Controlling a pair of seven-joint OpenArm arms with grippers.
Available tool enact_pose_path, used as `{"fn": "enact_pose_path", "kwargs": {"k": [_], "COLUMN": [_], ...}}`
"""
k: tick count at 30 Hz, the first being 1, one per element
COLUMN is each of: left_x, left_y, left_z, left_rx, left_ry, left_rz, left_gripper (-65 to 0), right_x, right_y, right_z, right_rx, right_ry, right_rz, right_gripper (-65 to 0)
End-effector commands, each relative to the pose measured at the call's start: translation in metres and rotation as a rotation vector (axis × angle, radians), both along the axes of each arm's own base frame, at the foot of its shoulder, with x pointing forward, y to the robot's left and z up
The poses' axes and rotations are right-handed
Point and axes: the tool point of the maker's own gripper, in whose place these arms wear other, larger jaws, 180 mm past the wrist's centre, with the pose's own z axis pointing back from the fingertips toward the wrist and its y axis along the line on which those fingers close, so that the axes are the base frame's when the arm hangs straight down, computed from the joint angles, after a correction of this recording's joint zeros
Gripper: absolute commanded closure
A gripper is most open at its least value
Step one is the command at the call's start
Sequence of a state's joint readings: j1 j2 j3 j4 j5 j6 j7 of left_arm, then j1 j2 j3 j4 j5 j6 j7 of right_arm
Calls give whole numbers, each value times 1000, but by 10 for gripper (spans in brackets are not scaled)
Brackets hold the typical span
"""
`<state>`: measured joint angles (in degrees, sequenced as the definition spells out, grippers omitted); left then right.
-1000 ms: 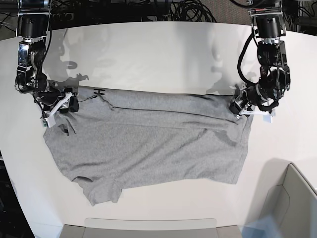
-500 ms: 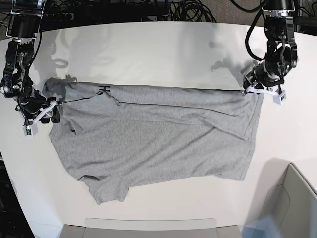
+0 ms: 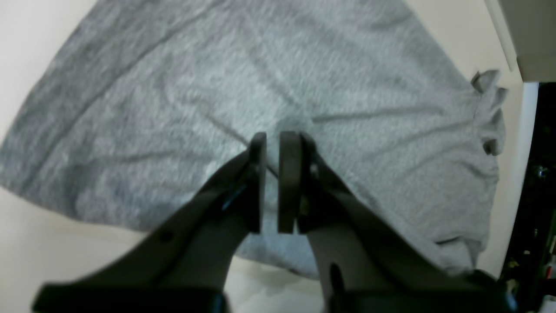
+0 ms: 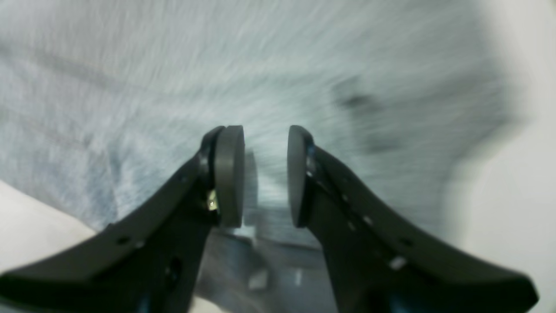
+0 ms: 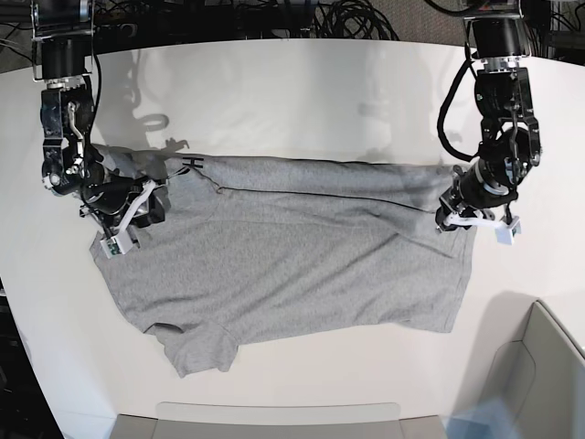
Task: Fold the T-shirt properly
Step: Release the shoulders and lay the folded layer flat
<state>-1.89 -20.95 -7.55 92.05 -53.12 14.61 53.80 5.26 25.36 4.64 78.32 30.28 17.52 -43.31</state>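
The heather-grey T-shirt [image 5: 292, 256] lies spread on the white table [image 5: 302, 101], its upper part folded down in a long band. A bit of black lettering [image 5: 188, 165] shows at the fold's left end. My left gripper [image 5: 454, 219] is at the shirt's right edge. In the left wrist view it [image 3: 271, 182] is closed and empty, above the shirt [image 3: 330, 74]. My right gripper [image 5: 151, 206] hovers above the shirt's left end. In the blurred right wrist view it [image 4: 265, 174] is partly open, with no cloth between the pads.
A grey bin [image 5: 539, 366] stands at the front right corner. A flat grey tray [image 5: 274, 421] lies along the front edge. Black cables [image 5: 338, 18] lie behind the table's back edge. A sleeve [image 5: 196, 352] sticks out at the shirt's lower left.
Both grippers moved inward: the right gripper to the right, the left gripper down and slightly left. The shirt stayed about where it was.
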Motion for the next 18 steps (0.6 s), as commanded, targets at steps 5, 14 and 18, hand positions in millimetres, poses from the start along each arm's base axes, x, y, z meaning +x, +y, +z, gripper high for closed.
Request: {"fn": "enact_pose_path", "kwargs": {"k": [5, 14, 18], "left_x": [9, 33, 42], "left_y": [4, 1, 3], "left_z": [11, -10, -26], "left_rx": [8, -49, -65], "left_ry": [-39, -59, -52], "left_rz": [5, 116, 179], "left_gripper": [-65, -67, -67], "right_x": [-8, -31, -42], "right_y": [0, -5, -2], "right_z": [-25, -44, -48], "right_rx": [25, 18, 18], "right_ry": [61, 119, 131], "right_rz": [-20, -27, -16], "right_gripper": [-164, -164, -164]}}
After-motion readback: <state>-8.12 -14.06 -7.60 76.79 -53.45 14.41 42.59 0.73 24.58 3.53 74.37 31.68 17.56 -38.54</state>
